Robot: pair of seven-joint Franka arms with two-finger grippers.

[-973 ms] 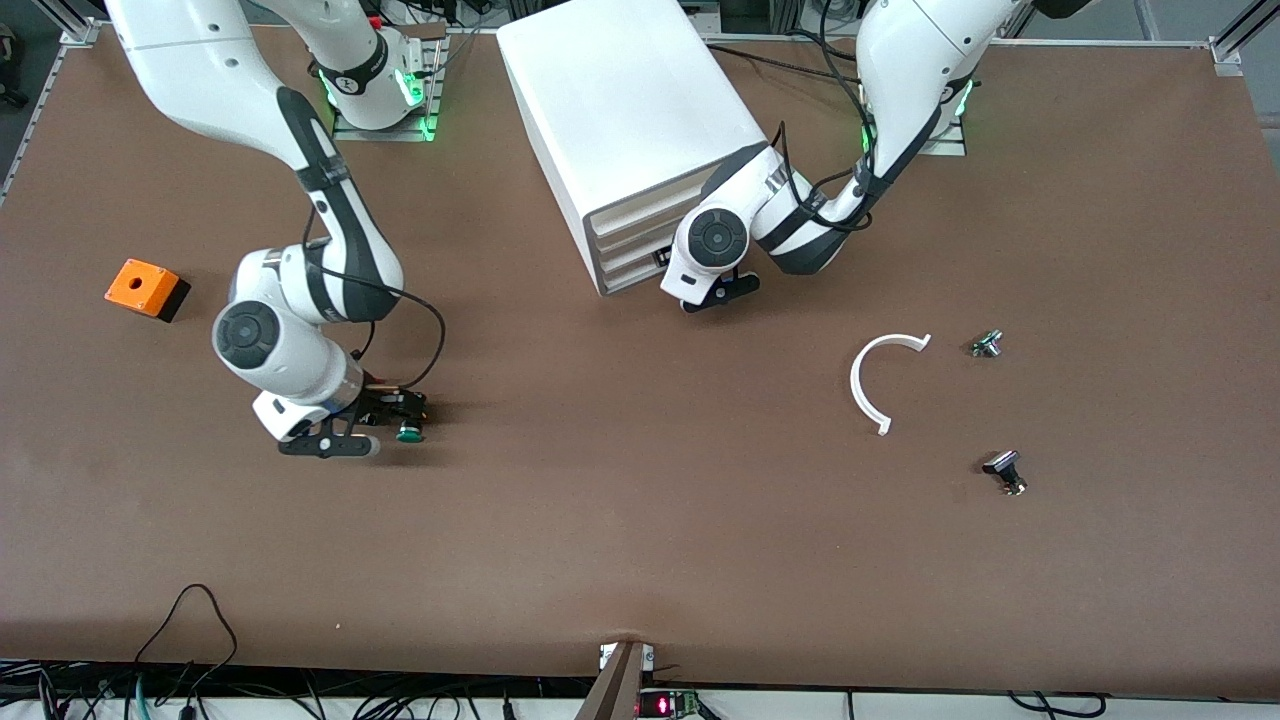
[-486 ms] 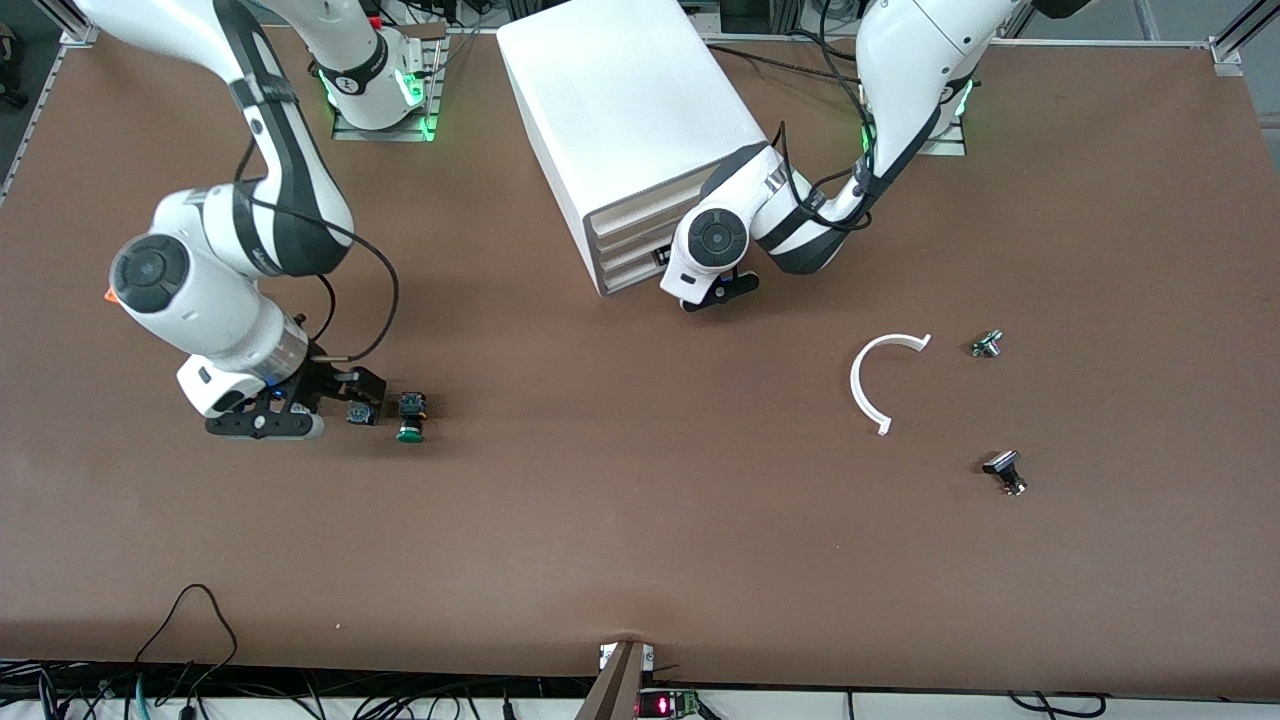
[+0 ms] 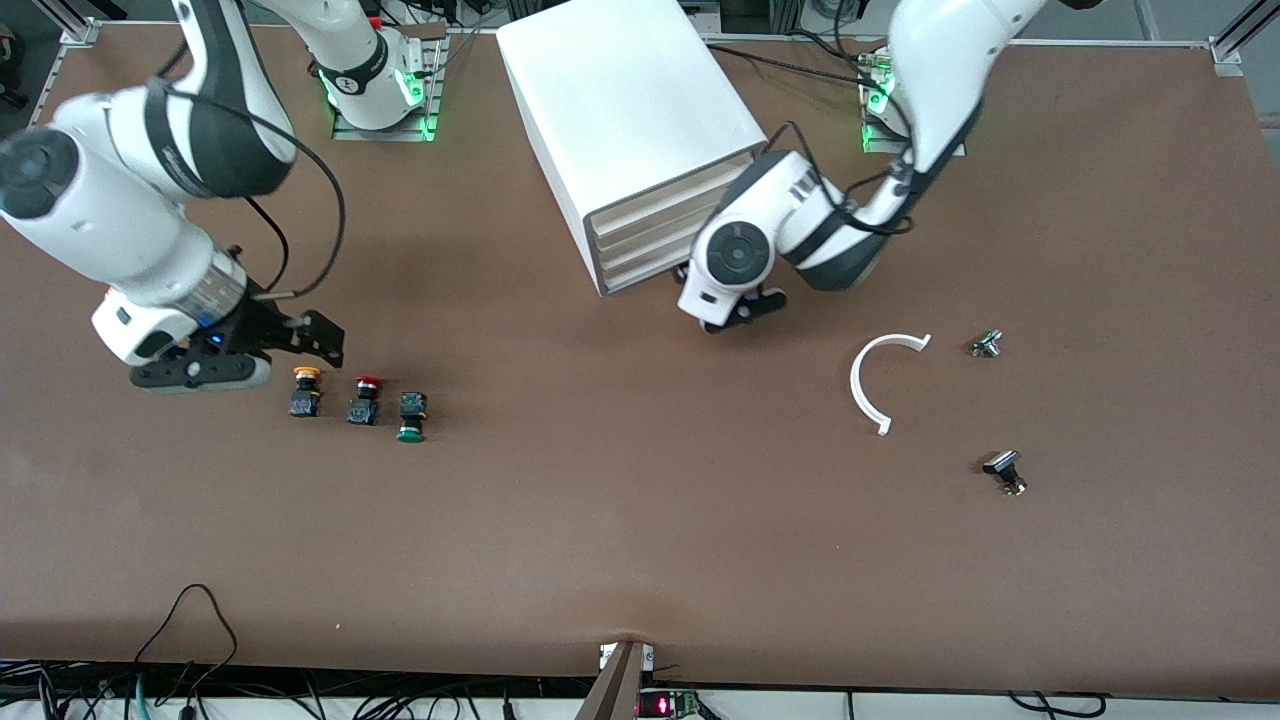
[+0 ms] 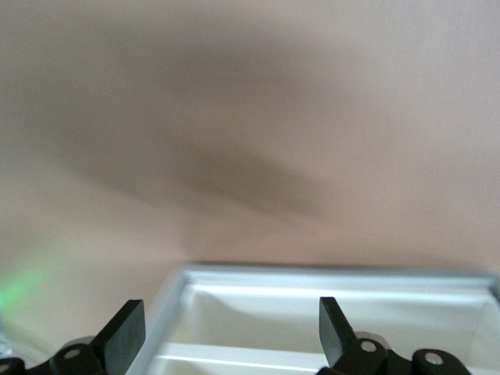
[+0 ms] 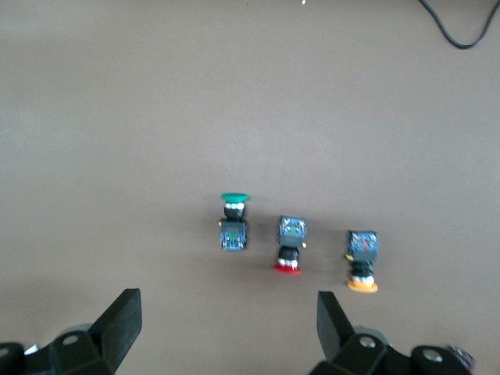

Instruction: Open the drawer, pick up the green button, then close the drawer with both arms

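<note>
The green-capped button lies on its side on the brown table, last in a row with a red-capped button and a yellow-orange-capped button. My right gripper hangs open and empty above the table beside the yellow-orange one. The right wrist view shows the green button past the open right gripper. My left gripper is open, low in front of the white cabinet. Its drawers look pushed in. In the left wrist view a white drawer rim shows between the fingers of the left gripper.
A white curved piece lies toward the left arm's end, with two small metal parts beside it. Cables hang at the table's edge nearest the front camera.
My right gripper rose and drew away toward the right arm's end, uncovering the red and yellow-orange buttons. My left gripper drew back a little from the cabinet front.
</note>
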